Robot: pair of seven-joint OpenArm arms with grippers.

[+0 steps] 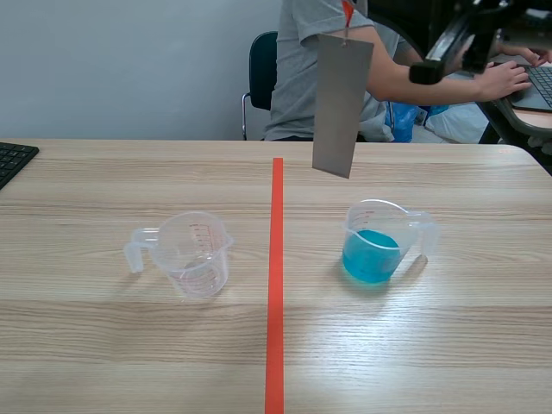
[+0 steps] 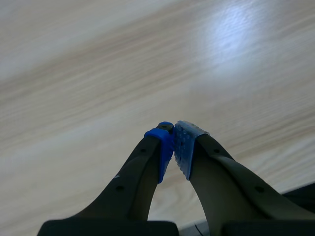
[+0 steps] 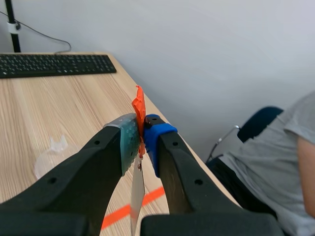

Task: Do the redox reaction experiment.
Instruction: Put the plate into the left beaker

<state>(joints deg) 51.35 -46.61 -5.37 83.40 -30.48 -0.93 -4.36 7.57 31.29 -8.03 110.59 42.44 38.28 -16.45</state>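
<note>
The right gripper (image 3: 142, 132) is pressed shut on the orange-red tab (image 3: 139, 110) at the head of a flat grey metal strip (image 1: 341, 103). The strip hangs straight down from the jaws, high above the wooden table (image 1: 129, 345). Its lower end is in the air, up and to the robot's left of a clear plastic jug of blue liquid (image 1: 379, 241), and does not touch the jug or the liquid. That jug stands to the right of the orange-red tape line (image 1: 276, 285), with its handle turned to the right.

Across the line, well apart, stands an empty clear plastic jug (image 1: 194, 254) with its handle to the left. It has red graduation marks on its wall, too small to read. No brand or label can be made out on either jug or on the strip.

The left gripper (image 2: 173, 147) hangs over bare wood with its blue pads pressed together on nothing.

A black keyboard (image 1: 13, 159) lies at the table's far left edge. Beyond the far edge a person in a grey shirt (image 1: 319, 52) sits on a dark teal chair (image 1: 261, 60).
</note>
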